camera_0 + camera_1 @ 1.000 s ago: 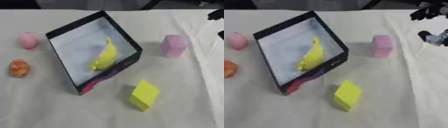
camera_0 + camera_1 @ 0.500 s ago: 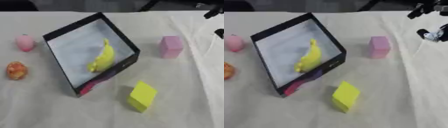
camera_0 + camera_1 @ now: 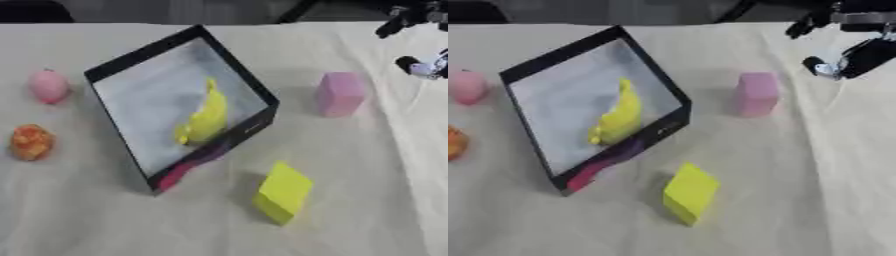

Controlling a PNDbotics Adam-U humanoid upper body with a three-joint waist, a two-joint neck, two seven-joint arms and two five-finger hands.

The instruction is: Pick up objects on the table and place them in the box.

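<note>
A black box (image 3: 236, 67) with a pale inside stands tilted at the table's middle, and a yellow banana (image 3: 206, 116) lies in it. To its right stands a pink block (image 3: 756, 93). A yellow block (image 3: 688, 192) lies in front of the box. At the left lie a pink rounded thing (image 3: 49, 86) and an orange rounded thing (image 3: 31, 141). My right hand (image 3: 857, 52) hangs at the upper right, above and right of the pink block, open and holding nothing. The left hand is out of sight.
A cream cloth (image 3: 367, 200) with folds covers the table. A dark band runs along the far edge behind the table.
My right hand has come further into view from the upper right, a little nearer the pink block. The whole picture has shifted slightly; the objects lie as before.
</note>
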